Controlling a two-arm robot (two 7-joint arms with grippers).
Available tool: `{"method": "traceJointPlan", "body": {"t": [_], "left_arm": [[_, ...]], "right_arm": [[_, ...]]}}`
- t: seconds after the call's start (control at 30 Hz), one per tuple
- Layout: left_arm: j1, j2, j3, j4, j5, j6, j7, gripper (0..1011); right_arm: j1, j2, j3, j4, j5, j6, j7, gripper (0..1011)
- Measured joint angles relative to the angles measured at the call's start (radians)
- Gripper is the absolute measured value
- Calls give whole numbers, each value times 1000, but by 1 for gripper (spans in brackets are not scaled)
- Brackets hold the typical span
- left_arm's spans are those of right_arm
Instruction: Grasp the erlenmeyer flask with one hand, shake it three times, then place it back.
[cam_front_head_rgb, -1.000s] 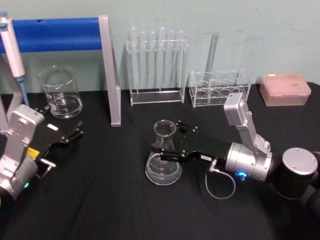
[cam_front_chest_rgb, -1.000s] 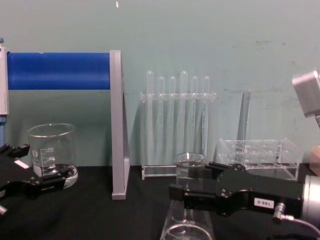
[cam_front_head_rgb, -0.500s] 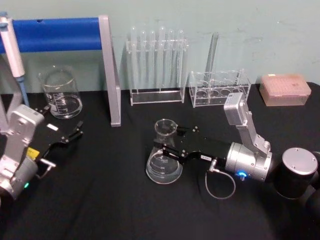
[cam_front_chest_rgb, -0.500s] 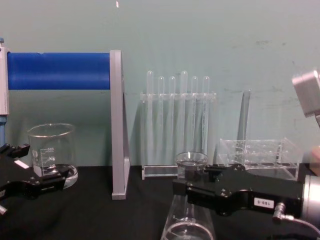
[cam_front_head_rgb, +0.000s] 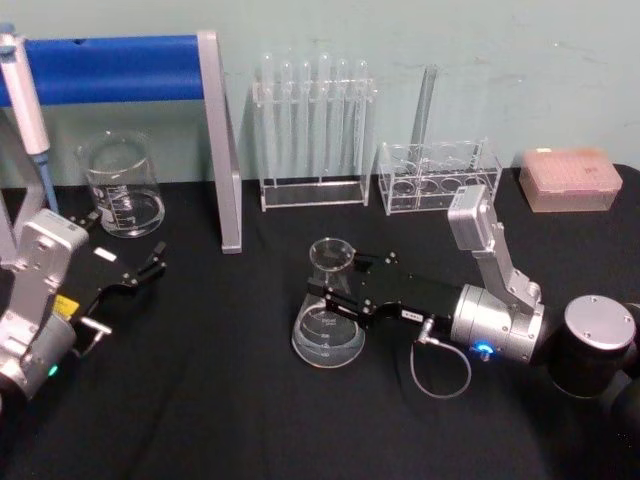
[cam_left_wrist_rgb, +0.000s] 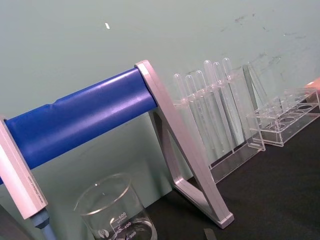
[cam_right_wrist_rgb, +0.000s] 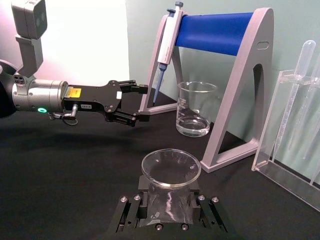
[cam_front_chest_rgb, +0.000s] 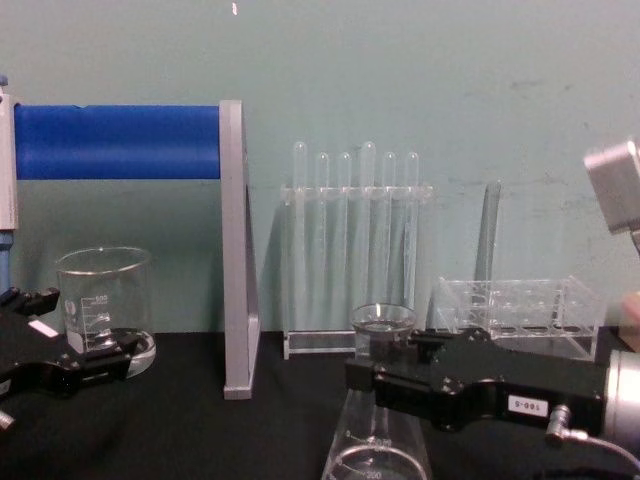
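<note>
The erlenmeyer flask (cam_front_head_rgb: 326, 336) is held at the neck by the right tool (cam_front_head_rgb: 332, 284), at the middle of the tabletop (cam_front_head_rgb: 200, 400). Fingers (cam_right_wrist_rgb: 127, 215) closed against both sides of the neck are shown in the right wrist view; in the chest view that grip is hidden. The left tool (cam_front_head_rgb: 140, 275) is parked at the near left, fingers apart.

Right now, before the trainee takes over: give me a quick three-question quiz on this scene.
1. What does the right gripper clamp? A beaker, B erlenmeyer flask, C test tube.
2. True or false: the left gripper is open and holds nothing.
3. Fill in: the right gripper grips the flask at its ___.
Key: 1 B; 2 true; 3 neck.
</note>
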Motion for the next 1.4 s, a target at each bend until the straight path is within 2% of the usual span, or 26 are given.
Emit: {"method": "traceJointPlan", "body": {"t": [0.27, 0.47, 0.7, 0.73, 0.87, 0.97, 1.17, 1.4], "left_arm": [[0, 0, 0, 0, 0, 0, 0, 1001], [0, 0, 0, 0, 0, 0, 0, 1001], [0, 0, 0, 0, 0, 0, 0, 1001], [0, 0, 0, 0, 0, 0, 0, 1001], [0, 0, 0, 0, 0, 0, 0, 1001], [0, 0, 0, 0, 0, 0, 0, 1001], [0, 0, 0, 0, 0, 0, 0, 1001], [0, 0, 0, 0, 0, 0, 0, 1001]], "right_arm": [[2, 4, 2, -7, -9, 12, -18, 450], [-14, 14, 23, -63, -6, 44, -57, 450], [-57, 27, 77, -202, 11, 91, -168, 450], [-70, 28, 93, -242, 13, 102, -203, 450], [-104, 27, 125, -321, 15, 124, -273, 450], [-144, 21, 156, -400, 11, 152, -353, 450], [-194, 2, 190, -482, -23, 186, -452, 450], [-213, -18, 207, -502, -51, 203, -485, 450]]}}
